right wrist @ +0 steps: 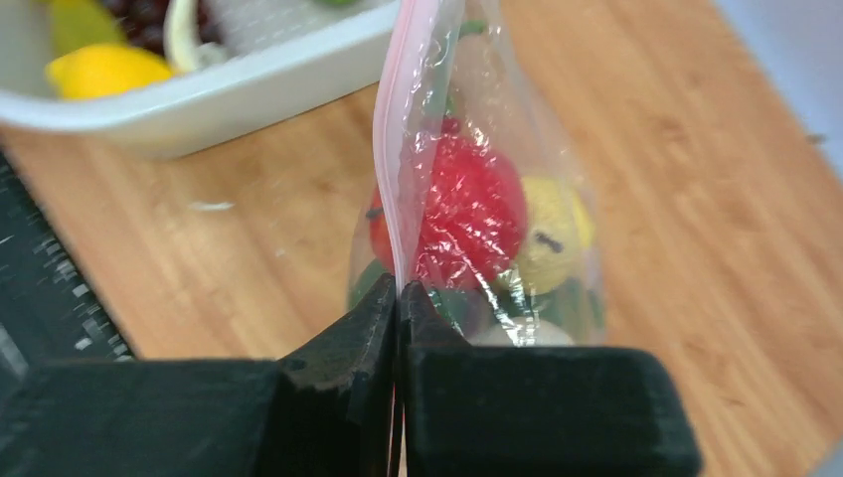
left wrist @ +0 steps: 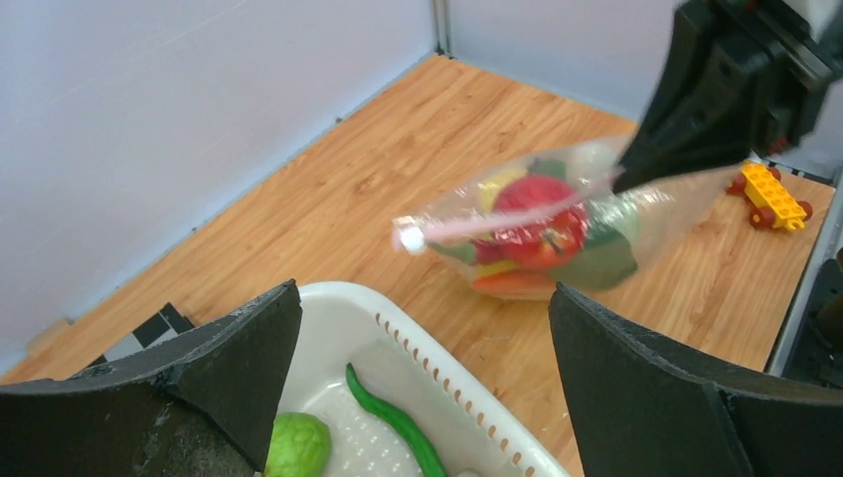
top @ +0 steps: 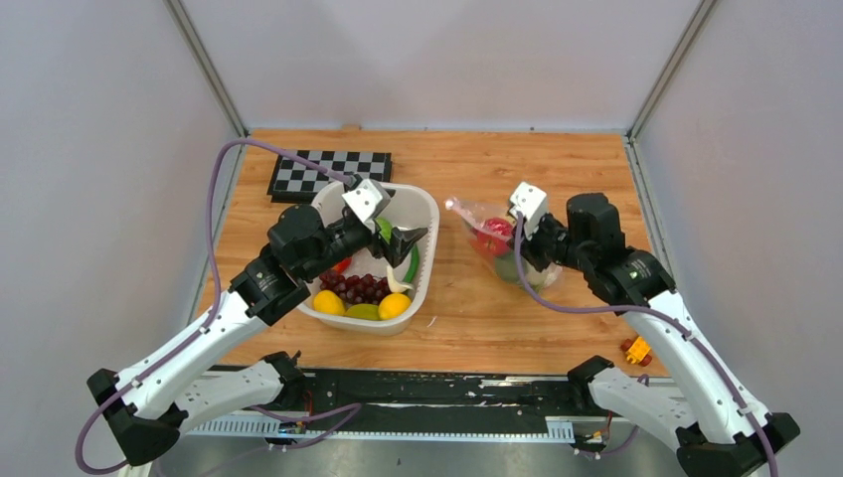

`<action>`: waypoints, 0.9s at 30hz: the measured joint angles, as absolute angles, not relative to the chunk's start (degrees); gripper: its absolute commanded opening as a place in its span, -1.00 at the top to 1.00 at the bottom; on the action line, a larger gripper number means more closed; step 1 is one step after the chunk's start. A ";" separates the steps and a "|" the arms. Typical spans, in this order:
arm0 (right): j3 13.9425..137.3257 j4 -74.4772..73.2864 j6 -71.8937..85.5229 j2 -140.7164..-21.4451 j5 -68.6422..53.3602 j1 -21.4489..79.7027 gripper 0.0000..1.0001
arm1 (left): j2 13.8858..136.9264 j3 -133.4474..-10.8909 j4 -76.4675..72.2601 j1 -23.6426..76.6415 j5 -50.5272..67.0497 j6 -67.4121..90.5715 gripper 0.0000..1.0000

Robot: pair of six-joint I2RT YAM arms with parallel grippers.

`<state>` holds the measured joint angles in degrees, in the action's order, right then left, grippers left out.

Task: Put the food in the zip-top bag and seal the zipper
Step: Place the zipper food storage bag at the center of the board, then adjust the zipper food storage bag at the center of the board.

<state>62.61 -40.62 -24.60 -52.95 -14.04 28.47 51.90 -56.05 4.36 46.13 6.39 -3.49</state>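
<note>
The clear zip-top bag (top: 502,243) stands right of the basket, holding a red tomato (right wrist: 475,214), a yellow lemon (right wrist: 557,234) and green pieces. My right gripper (right wrist: 400,288) is shut on the pink zipper strip (right wrist: 398,149) at the bag's mouth; it also shows in the top view (top: 519,238) and the left wrist view (left wrist: 636,174). My left gripper (top: 406,238) is open and empty above the white basket (top: 422,204). Below it lie a green chili (left wrist: 393,417) and a lime (left wrist: 296,447). Grapes (top: 356,288), lemons (top: 394,306) and other food lie in the basket.
A checkerboard (top: 328,174) lies behind the basket at the back left. A small yellow toy (top: 637,350) sits near the front right edge, also seen in the left wrist view (left wrist: 773,196). Grey walls close in the table on three sides.
</note>
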 measured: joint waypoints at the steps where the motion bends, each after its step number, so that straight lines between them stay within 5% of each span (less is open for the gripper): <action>1: 61.30 -41.52 -24.38 -52.21 -15.73 28.49 0.72 | 51.90 -55.96 4.32 46.11 5.93 -3.33 -1.00; 4: 57.17 -43.31 -22.55 -47.83 -22.31 28.75 0.16 | 52.05 -55.94 4.12 46.11 5.08 -3.07 -1.00; 13: 55.22 -43.20 -17.72 -36.86 -32.77 28.82 -0.20 | 54.63 -57.12 5.48 45.45 4.40 -1.56 -1.00; 17: 54.43 -40.60 -14.41 -37.45 -32.42 28.80 -0.24 | 54.81 -57.60 6.33 44.86 3.95 -0.21 -1.00; 20: 52.64 -37.65 -8.86 -40.45 -32.40 28.82 -0.09 | 54.68 -57.60 6.85 44.71 3.05 0.12 -1.00; 27: 51.46 -30.52 9.19 -59.13 -29.76 29.91 -0.04 | 52.97 -57.60 7.81 44.38 -0.54 0.64 -1.00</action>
